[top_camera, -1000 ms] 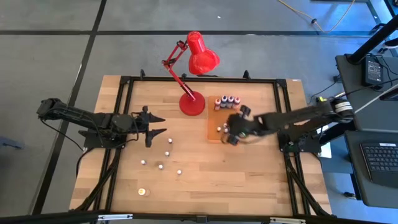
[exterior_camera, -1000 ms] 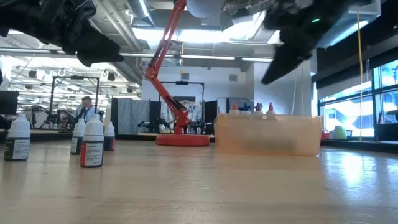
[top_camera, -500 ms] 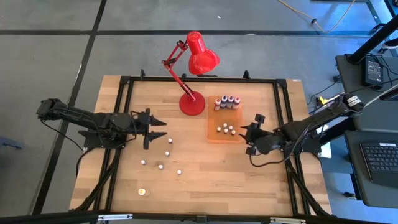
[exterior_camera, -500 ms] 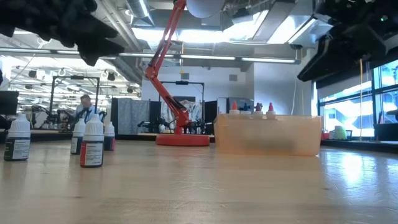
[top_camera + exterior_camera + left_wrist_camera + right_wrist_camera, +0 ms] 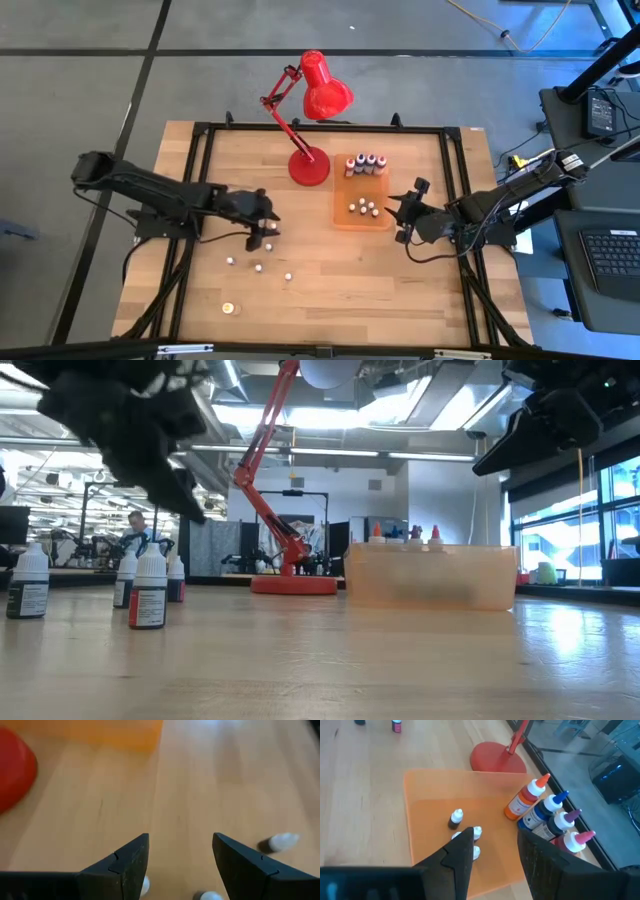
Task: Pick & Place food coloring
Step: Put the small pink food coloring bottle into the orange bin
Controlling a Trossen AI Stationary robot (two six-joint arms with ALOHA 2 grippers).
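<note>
- Wooden surface [image 5: 330, 290]: loose food coloring bottles [image 5: 258, 267] left of centre, more in orange tray [image 5: 345, 220] near far edge.
- Left fingers [image 5: 266, 221] spread above loose bottles, empty.
- Right fingers [image 5: 408, 212] parted beside tray, empty.

High view looked straight down on whole table [image 5: 400, 290], both arms in shot. Low view sat at tabletop height, facing across to lamp [image 5: 270, 490] and room behind. Wrist views looked forward, close above wood. Orange tray [image 5: 345, 222] shared by high, low, right wrist views.
</note>
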